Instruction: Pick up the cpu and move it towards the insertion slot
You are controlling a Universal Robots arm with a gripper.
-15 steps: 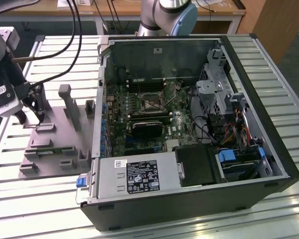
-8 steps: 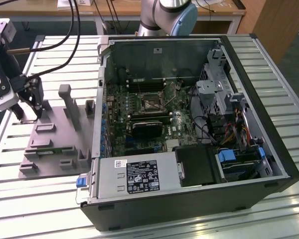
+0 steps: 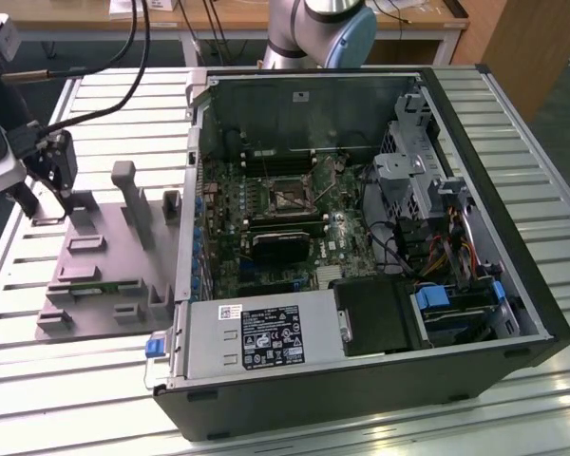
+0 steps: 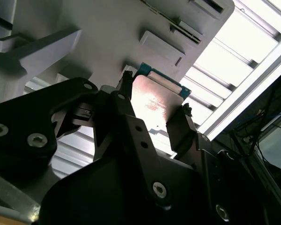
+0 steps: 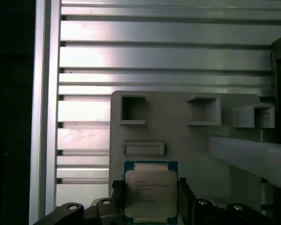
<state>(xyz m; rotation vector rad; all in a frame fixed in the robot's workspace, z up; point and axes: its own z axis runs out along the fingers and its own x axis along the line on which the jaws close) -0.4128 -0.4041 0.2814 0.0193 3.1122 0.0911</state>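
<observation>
1 silvery-white square metal-topped cpu (image 5: 151, 192), green-rimmed, is sitting between fingers of 1 black gripper (image 4: 156, 96) | jaws are pressing its two opposite edges | at 1 grey plastic fixture plate (image 5: 178, 138) | 1 silver-framed square insertion slot (image 3: 290, 195) is lying well apart, inside 1 open black computer case (image 3: 361, 394).

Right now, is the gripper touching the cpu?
Touching. In the second wrist view the gripper holds the cpu: its fingers sit against the chip's opposite edges with no gap showing.
</observation>
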